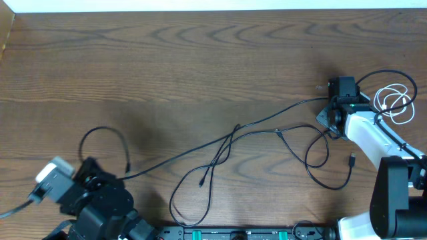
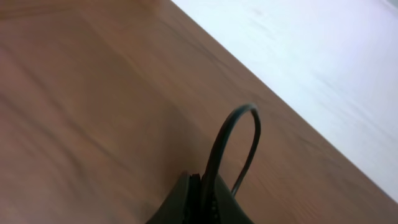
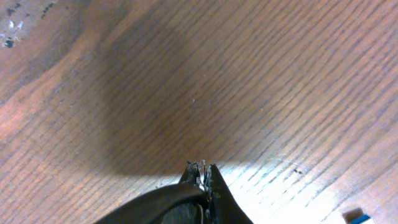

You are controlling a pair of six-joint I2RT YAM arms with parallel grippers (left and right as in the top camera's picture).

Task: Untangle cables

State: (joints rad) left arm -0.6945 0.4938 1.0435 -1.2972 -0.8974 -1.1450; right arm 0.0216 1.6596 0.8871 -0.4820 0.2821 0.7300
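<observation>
Desk [image 1: 167,60]: brown wood grain, with a pale strip along the far edge.
Black cables [image 1: 231,135]: thin, sprawled in loose, crossing loops over the near half, running from the near-left corner toward the right edge.
White cable [image 1: 392,101]: small coil at the right edge, beside the right arm.
Left gripper [image 2: 202,186]: by the near-left corner, clenched on one of the black cables, a loop arching up from its tips.
Right gripper [image 3: 202,171]: tips pinched together low over the wood; no cable visible between them.
</observation>
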